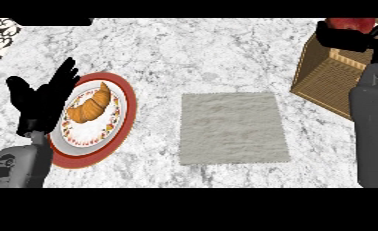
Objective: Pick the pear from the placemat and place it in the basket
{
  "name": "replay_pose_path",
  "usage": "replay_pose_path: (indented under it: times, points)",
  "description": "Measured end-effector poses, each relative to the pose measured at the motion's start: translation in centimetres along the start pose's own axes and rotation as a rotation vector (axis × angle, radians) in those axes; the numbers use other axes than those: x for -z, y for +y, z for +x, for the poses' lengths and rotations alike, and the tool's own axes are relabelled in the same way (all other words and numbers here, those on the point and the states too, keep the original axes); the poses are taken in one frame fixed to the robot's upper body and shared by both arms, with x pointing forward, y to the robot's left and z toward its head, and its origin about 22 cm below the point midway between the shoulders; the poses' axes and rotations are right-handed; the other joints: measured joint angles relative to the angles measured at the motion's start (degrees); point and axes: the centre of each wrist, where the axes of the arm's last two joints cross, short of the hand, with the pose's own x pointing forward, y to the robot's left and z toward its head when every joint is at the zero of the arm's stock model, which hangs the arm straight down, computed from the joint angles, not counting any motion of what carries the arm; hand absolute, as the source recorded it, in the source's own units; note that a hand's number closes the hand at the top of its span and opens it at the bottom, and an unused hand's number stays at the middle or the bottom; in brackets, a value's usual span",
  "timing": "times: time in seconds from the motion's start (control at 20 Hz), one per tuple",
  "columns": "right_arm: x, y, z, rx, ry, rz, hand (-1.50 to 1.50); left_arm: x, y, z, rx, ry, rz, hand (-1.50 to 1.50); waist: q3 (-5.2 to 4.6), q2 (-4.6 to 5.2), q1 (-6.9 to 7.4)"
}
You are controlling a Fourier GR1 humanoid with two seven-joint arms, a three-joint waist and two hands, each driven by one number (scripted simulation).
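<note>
The grey placemat (232,127) lies bare in the middle of the counter. At the far right stands a wicker basket (325,77), tilted in view. My right hand (342,37) is over the basket's far edge, curled round a reddish pear (353,23), of which only the top shows above the fingers. My left hand (43,99) rests open at the left edge, fingers up, beside a plate.
A red-rimmed plate (124,125) with a croissant (90,106) sits left of the placemat, partly behind my left hand. The white marble counter (199,55) runs wide behind the placemat. My right forearm (366,125) comes up along the right edge.
</note>
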Motion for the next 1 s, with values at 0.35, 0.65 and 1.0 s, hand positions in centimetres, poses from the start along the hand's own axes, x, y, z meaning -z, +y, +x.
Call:
replay_pose_path:
  times: [0.35, 0.65, 1.0]
  points:
    - [2.1, 0.9, -3.7, 0.002, 0.026, 0.013, -1.50, -0.4, 0.4, 0.1, 0.002, 0.003, 0.001, 0.00, 0.00, -0.06, 0.08]
    - [3.7, 0.5, -4.5, 0.101, 0.004, -0.021, -1.50, -0.5, -0.4, -0.5, -0.007, 0.001, -0.001, 0.00, 0.01, -0.07, 0.11]
    - [5.3, -4.6, -6.0, 0.344, 0.139, -0.194, -1.50, -0.6, 0.2, 0.1, -0.008, 0.010, 0.008, 0.00, 0.02, -0.34, -0.74]
